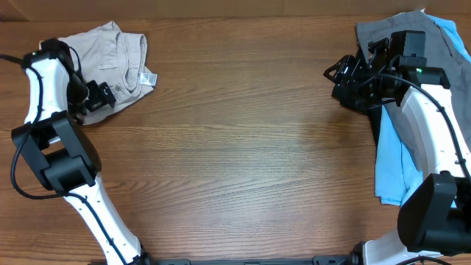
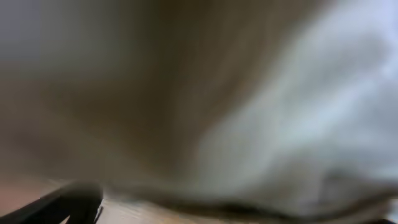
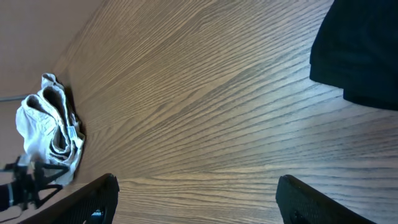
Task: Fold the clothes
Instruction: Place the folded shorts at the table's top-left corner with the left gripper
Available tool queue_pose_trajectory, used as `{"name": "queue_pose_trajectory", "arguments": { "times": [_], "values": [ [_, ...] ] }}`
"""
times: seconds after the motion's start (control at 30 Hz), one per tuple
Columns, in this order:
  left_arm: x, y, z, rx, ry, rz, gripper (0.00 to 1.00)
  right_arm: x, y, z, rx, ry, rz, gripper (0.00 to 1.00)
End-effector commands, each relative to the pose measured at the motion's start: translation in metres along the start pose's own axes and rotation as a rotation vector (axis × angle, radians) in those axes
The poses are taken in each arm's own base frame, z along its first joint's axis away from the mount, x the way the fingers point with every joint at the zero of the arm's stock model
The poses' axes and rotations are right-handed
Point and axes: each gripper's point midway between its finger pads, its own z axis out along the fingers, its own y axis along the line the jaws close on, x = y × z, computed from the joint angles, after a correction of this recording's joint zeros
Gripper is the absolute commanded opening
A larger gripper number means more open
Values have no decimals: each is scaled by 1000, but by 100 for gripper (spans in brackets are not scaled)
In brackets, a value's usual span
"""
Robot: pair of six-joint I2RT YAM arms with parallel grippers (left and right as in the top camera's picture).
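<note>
Nearest, at the front edge of the wooden counter [image 1: 235, 162], stand the bases of the two arms, the left arm [image 1: 94, 207] reaching away along the left side and the right arm [image 1: 436, 129] along the right side. The middle of the counter between them carries nothing but wood grain. Four garments show in all: one on the left and three on the right. On the right, closest to the front, one light-blue garment [image 1: 390, 173] lies stretched lengthwise beside the right arm. Farther back, the right jaws hover over the counter's wood just left of that pile; the right wrist view shows them spread wide with nothing between them, and one black garment [image 3: 364, 53] lies off to the right of them. About level with them on the left, the left jaws sit at the near-left edge of the one pair of khaki shorts [image 1: 118, 55]. They stand spread wide, but the left wrist view is only a beige blur with a single dark finger [image 2: 68, 202] low on the left, so I cannot tell whether cloth lies between them. The shorts lie bunched in the far-left corner, one white label [image 1: 149, 79] at their right edge. Farthest, in the far-right corner, lies one grey garment [image 1: 401, 29].
</note>
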Motion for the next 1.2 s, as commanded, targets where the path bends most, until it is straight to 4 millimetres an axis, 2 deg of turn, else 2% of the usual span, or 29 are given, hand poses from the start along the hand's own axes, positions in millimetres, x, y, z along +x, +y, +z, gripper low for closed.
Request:
{"name": "queue_pose_trajectory", "arguments": {
  "times": [0.0, 0.13, 0.3, 0.57, 0.9, 1.0, 1.1, 1.17],
  "values": [
    [-4, 1, 17, -7, -25, 66, 100, -3, -3, -1, 3, -12, -11, 86],
    [-24, 1, 17, -18, -108, 86, 100, -3, -3, -1, 3, -11, -10, 86],
    [-51, 14, 12, -105, -224, 74, 100, -3, -3, -1, 3, -11, -10, 86],
    [-80, 31, 1, -219, -350, 49, 100, -3, -3, -1, 3, -11, -10, 86],
    [-94, 34, -5, -229, -406, 71, 100, -3, -3, 0, 4, -10, -11, 86],
    [-91, 33, -4, -224, -391, 98, 100, -5, -2, 0, 1, -16, -13, 86],
    [-84, 18, -3, -190, -364, 164, 100, -6, -2, 0, -2, -22, -18, 86],
    [-75, 13, -10, -192, -341, 186, 100, -7, 0, 0, -13, -26, -25, 91]
  ]
}}
